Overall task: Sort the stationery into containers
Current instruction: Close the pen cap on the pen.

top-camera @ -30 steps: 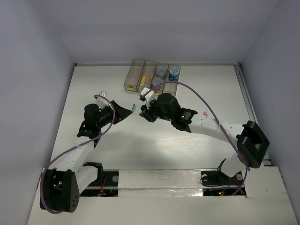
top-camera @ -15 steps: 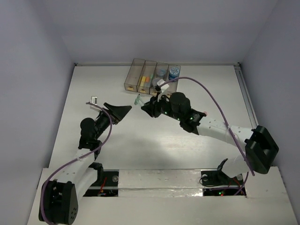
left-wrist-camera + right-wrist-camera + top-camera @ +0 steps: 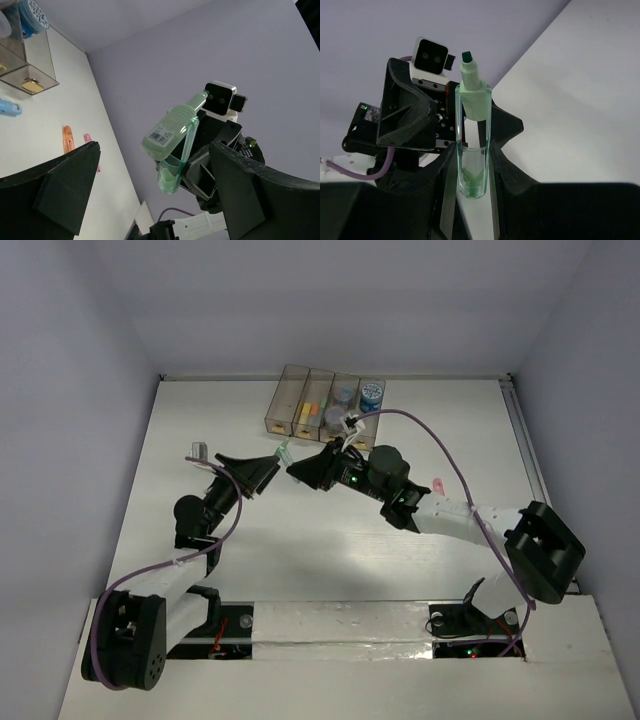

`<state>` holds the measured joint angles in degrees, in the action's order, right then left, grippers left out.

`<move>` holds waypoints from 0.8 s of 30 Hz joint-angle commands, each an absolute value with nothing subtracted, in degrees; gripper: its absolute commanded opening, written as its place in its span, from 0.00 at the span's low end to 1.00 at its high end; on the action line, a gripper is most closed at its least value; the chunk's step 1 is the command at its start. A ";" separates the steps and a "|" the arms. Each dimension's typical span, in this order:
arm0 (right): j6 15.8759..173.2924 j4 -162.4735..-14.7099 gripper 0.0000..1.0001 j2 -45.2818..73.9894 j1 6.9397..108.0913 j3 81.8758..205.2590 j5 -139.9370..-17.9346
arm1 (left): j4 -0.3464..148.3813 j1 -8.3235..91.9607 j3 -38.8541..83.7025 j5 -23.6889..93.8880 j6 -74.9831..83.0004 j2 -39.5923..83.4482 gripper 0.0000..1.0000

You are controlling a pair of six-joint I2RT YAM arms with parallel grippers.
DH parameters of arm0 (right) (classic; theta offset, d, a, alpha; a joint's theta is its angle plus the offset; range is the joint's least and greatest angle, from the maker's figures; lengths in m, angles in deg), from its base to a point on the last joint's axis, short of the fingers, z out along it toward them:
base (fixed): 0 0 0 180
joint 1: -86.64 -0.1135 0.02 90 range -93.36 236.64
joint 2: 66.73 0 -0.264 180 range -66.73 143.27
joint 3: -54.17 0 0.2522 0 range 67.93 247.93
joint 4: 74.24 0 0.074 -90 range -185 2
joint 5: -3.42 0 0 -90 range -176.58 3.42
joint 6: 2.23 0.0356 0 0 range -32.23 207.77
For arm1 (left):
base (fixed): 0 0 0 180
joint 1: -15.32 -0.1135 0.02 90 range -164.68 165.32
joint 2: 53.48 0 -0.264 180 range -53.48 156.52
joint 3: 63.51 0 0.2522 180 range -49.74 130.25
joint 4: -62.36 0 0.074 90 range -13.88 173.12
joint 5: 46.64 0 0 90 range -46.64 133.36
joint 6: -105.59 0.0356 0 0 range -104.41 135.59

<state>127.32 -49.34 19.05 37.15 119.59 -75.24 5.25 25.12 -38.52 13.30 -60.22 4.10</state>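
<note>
A pale green marker [image 3: 285, 452] with a clear green cap is in the air in front of the containers [image 3: 283, 410], four smoky bins in a row. My right gripper [image 3: 303, 468] is shut on it. In the right wrist view the green marker [image 3: 472, 100] stands upright between the right gripper's [image 3: 476, 175] fingers. My left gripper [image 3: 252, 472] is open just left of it, not touching. From the left wrist the green marker [image 3: 172, 132] hangs between the wide jaws of the left gripper [image 3: 155, 195].
A pink marker [image 3: 437, 483] lies on the table just behind the right arm. The left wrist view shows a blue marker [image 3: 7, 107], an orange marker [image 3: 67, 139] and a pink marker [image 3: 89, 142] on the table near the bins [image 3: 30, 75]. Blue rolls [image 3: 371, 392] sit in the right bins.
My left gripper has opened wide, let go of the green marker and moved up. The right gripper keeps the marker and has lifted it a little toward the bins.
</note>
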 commanded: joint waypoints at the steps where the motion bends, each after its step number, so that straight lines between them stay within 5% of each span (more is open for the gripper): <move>1: 130.57 -42.12 0.07 19.40 37.16 119.79 -74.45 | -6.23 25.51 -39.02 12.25 -63.77 5.31 0.89; 24: 131.63 -40.71 0.07 23.80 37.16 116.89 -73.13 | -17.22 26.04 -39.46 12.86 -69.22 9.19 0.88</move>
